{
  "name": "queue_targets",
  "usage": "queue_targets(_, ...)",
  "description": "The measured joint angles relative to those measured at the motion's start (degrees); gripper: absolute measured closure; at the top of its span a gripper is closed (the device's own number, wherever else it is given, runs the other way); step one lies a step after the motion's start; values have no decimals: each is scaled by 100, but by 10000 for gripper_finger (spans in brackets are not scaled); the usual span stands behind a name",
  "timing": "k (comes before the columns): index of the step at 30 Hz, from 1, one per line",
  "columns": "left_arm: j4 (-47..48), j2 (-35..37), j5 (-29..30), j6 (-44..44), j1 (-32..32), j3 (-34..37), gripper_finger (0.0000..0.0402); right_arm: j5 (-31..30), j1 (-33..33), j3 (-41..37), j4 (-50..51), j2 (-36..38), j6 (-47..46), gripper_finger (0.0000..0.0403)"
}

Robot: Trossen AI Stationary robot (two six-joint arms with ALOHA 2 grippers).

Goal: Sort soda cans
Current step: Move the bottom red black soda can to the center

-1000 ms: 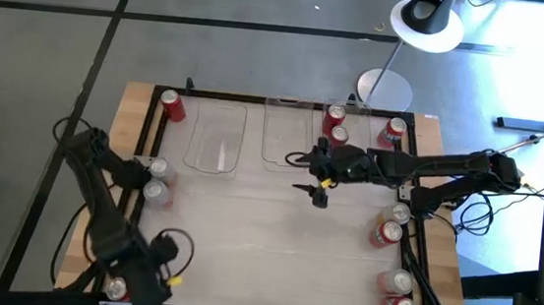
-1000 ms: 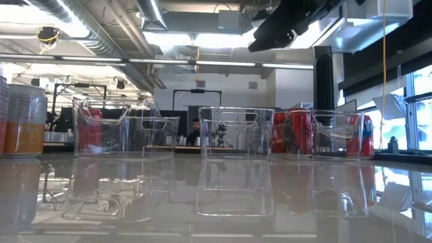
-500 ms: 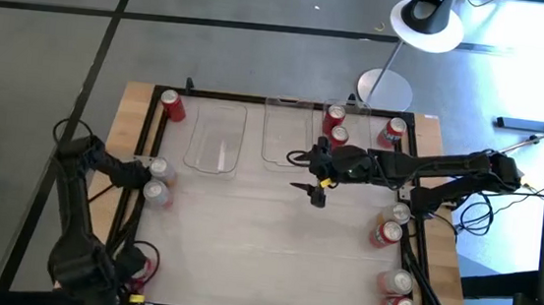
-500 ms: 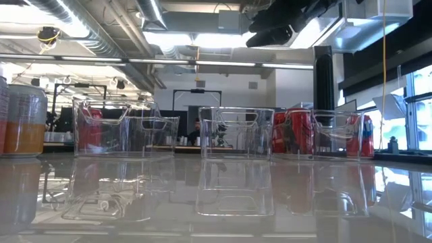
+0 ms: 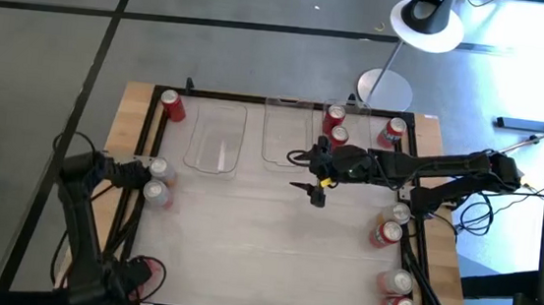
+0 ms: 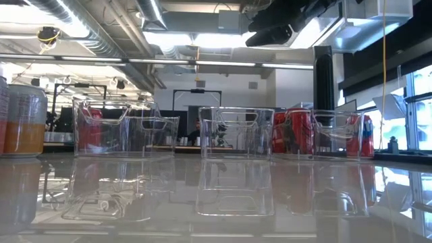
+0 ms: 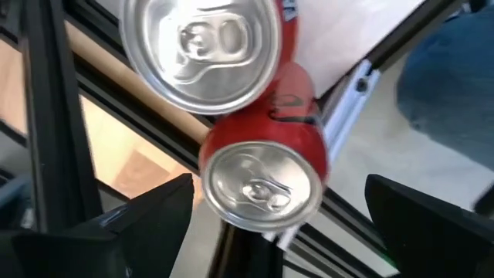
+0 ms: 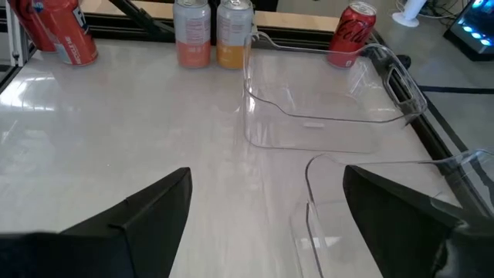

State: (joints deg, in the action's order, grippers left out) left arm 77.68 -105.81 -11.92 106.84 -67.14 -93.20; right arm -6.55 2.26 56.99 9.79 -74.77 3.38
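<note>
Two red soda cans stand upright side by side at the table's near-left corner, one (image 7: 202, 46) and the other (image 7: 264, 184); the high view shows a red can (image 5: 146, 268) there. My left gripper (image 7: 278, 202) hangs open above the second can, pointing down, one finger on either side of it and clear of it; in the high view my left gripper (image 5: 129, 292) is at that corner. My right gripper (image 5: 303, 172) hovers open above the table's middle, nothing between its fingers (image 8: 154, 208).
Clear bins (image 5: 216, 138) (image 5: 286, 134) stand at the far side, with red cans (image 5: 335, 124) in another bin beside them. Two silver cans (image 5: 157, 182) stand at the left edge, a red one (image 5: 171, 105) far left, several cans (image 5: 393, 257) along the right edge. A black frame rail (image 7: 46, 116) borders the table.
My left gripper has swung toward the table's left edge at the near-left corner and come down over the two red cans, tipping steeper downward, its fingers still open. The cans have not moved.
</note>
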Motion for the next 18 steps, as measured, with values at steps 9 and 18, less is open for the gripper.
queue_targets(9,-30,-336,-86,-108,-130,-3,37,2,-1,0,-45,0,0,66)
queue_targets(18,-12,-503,49,-102,-225,-1,37,4,-2,-2,-79,-2,18,66)
